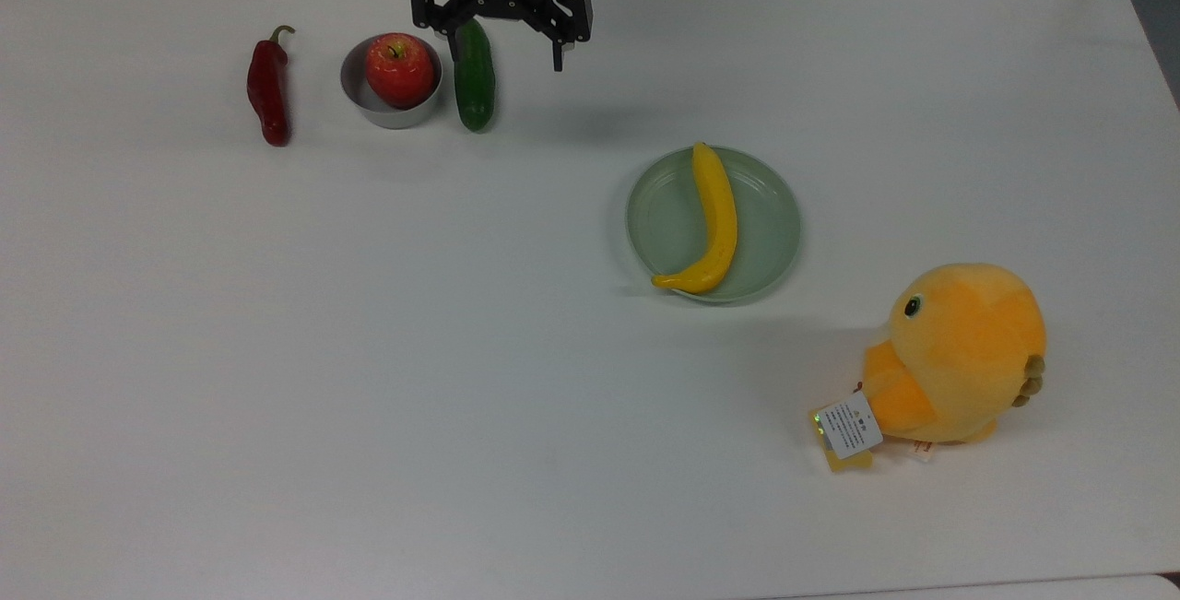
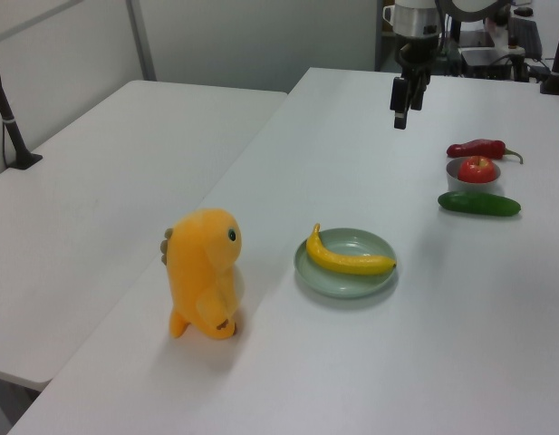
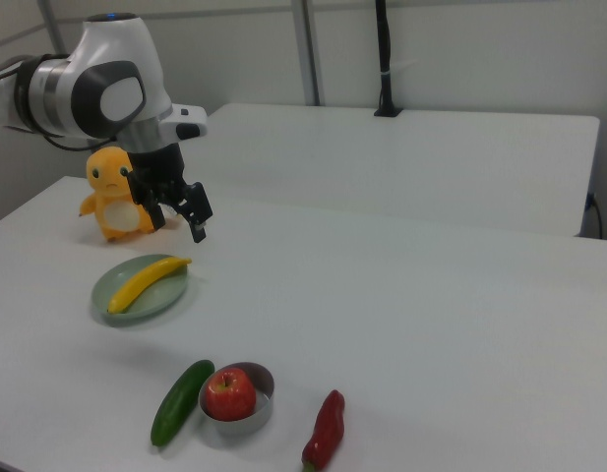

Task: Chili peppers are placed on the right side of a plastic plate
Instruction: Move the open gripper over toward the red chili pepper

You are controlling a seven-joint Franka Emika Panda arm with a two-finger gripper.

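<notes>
Hovering above the desk (image 1: 590,452) near its far edge in the top view, my gripper (image 1: 505,38) hangs wide and empty. One chili pepper (image 1: 267,88) lies beyond one bowl (image 1: 369,95) holding one apple (image 1: 399,70), with one cucumber (image 1: 475,76) just beside the bowl. I judge a low approach could clip these. One plastic plate (image 1: 765,231), well apart, carries one banana (image 1: 714,222); one plush chick (image 1: 954,356) crowds the placement side.
</notes>
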